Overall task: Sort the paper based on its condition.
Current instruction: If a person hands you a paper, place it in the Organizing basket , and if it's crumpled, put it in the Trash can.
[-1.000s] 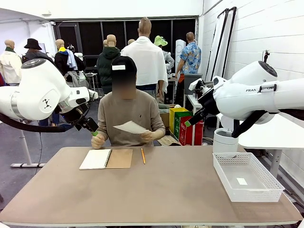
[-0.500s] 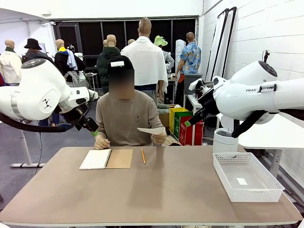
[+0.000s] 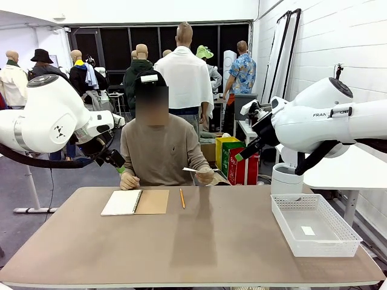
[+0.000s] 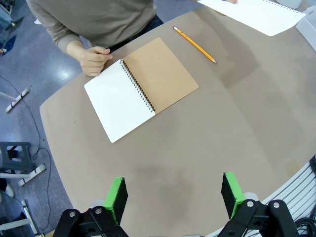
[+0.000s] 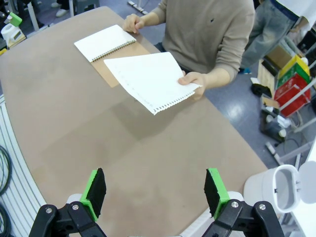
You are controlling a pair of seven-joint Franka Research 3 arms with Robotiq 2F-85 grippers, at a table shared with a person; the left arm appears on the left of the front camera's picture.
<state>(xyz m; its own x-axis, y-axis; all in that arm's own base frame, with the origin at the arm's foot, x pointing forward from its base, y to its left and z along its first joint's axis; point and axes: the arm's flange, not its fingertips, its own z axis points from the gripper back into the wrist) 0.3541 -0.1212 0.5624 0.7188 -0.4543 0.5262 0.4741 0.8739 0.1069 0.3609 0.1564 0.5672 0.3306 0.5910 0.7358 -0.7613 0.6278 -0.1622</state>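
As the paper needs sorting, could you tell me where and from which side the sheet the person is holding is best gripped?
Probably the free edge of the sheet, opposite the person's hand, which pinches one corner. It is held nearly level above the table, so the open right pincer would come in from the robot's side, with its jaws above and below the edge.

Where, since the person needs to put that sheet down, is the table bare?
Free: the wide stretch of table between the pencil and the basket, plus the whole near edge in front of the notebook. Crowded: the far left, where notebook, pencil and the person's hand sit close together.
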